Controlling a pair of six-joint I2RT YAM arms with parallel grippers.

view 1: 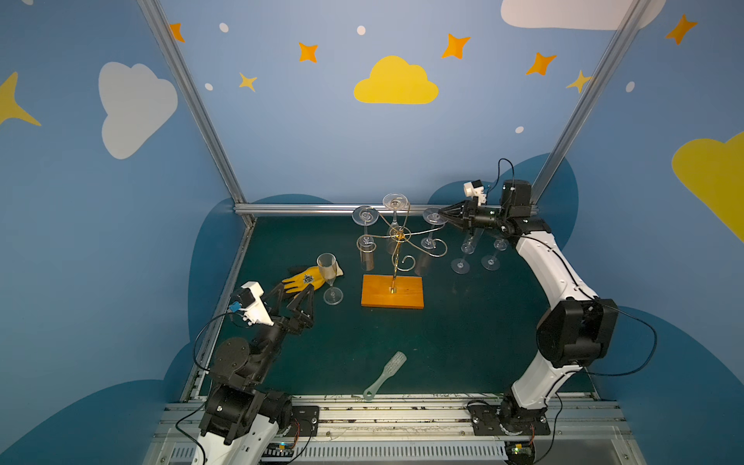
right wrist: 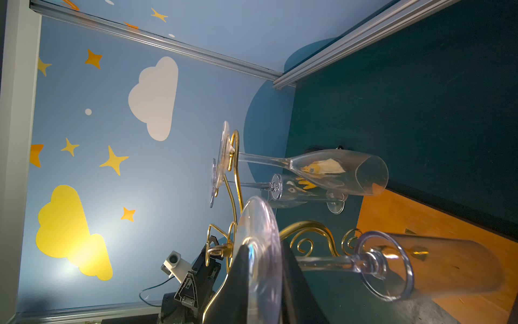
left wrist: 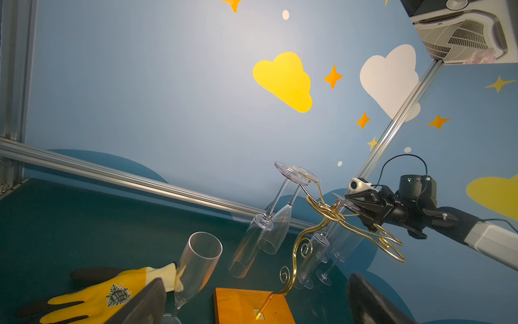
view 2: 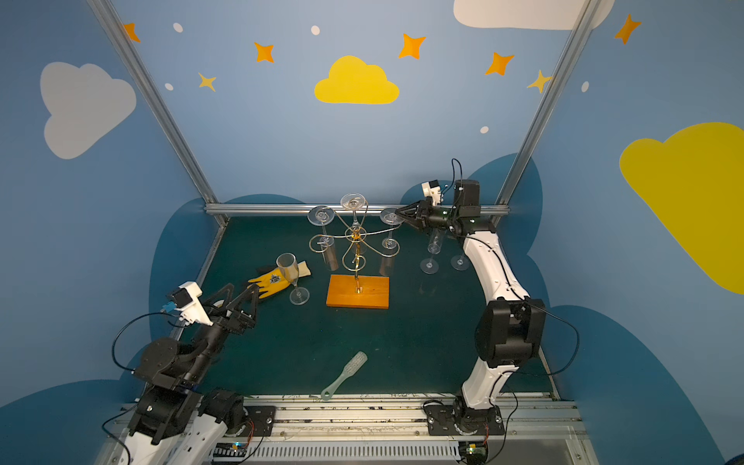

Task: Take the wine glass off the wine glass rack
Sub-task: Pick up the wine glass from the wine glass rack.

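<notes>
Found on the surface (view 1: pixel 443 342) the rack (view 1: pixel 392 290), with the glass (right wrist: pixel 350 263) hanging bowl-down from the curl nearest the right tool (view 1: pixel 443 212). Saw that tool nearly closed astride the foot (right wrist: pixel 258 246), contact unclear, and the left tool (view 1: pixel 296 292) wide open, empty. Judged best: pinch firmly, lift slightly, slide out along the wire, sparing neighbours.

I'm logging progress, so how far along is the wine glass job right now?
Seemingly done: three glasses stand on the mat. In hand: the right gripper has its fingers either side of the foot of a hanging wine glass; grip unconfirmed. Remaining: lifting it off the wine glass rack. Left gripper open, idle.
</notes>
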